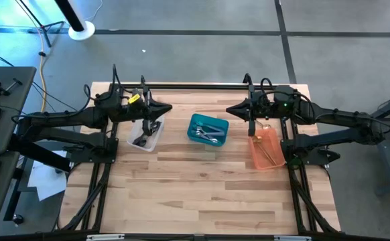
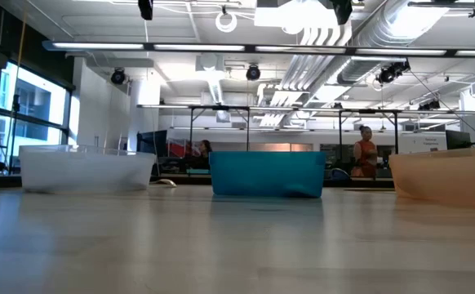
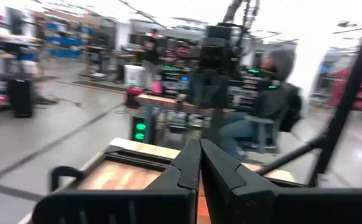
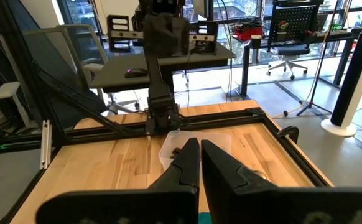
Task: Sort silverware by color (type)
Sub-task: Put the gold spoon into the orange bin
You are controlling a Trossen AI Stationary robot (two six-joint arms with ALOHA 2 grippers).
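Note:
Three bins stand in a row on the wooden table. The clear bin (image 1: 133, 142) on the left holds dark utensils (image 1: 142, 138). The teal bin (image 1: 193, 121) in the middle holds silver utensils (image 1: 210, 133). The orange bin (image 1: 257, 158) on the right holds a thin gold-toned utensil (image 1: 267, 151). My left gripper (image 1: 170, 108) hangs shut and empty above the table, past the clear bin's far end. My right gripper (image 1: 228, 110) hangs shut and empty beyond the teal bin's far right corner. Both point toward each other.
The near half of the table (image 1: 202, 194) is bare wood. In the low view the clear bin (image 2: 86, 169), the teal bin (image 2: 268, 173) and the orange bin (image 2: 446, 175) stand side by side. People show in the room beyond the table.

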